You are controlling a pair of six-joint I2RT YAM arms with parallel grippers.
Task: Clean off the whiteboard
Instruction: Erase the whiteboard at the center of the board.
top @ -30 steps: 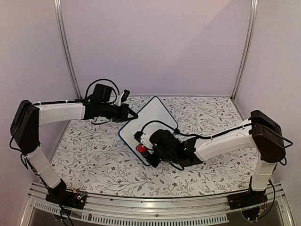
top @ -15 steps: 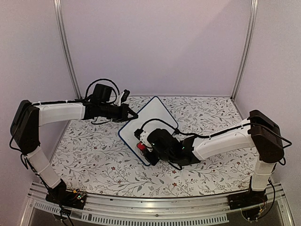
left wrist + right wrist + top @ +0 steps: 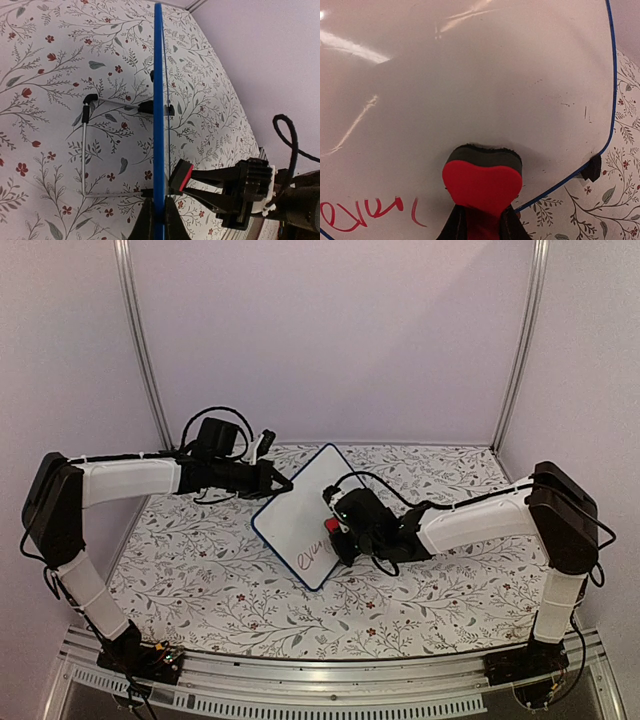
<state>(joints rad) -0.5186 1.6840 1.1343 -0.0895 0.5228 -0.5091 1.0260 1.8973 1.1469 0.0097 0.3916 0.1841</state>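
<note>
Whiteboard (image 3: 300, 508) stood tilted near centre of floral table (image 3: 190, 580), propped on wire stand (image 3: 84, 150). Left gripper (image 3: 157, 222): jaws closed on board's blue frame edge, pinching it. Right gripper (image 3: 482, 227): jaws clamped on red eraser (image 3: 481, 180). Eraser's dark pad lay against board face, close to rim. 1 line of red handwriting (image 3: 367, 210) noted at near corner of face, just beside eraser. Rest of face white.

1. We cannot read the red marker handwriting (image 3: 385, 206); it runs off the right wrist view's left edge.
2. From the left wrist, we see the thin blue-framed white whiteboard (image 3: 158, 100) only edge-on, its writing face hidden.
</note>
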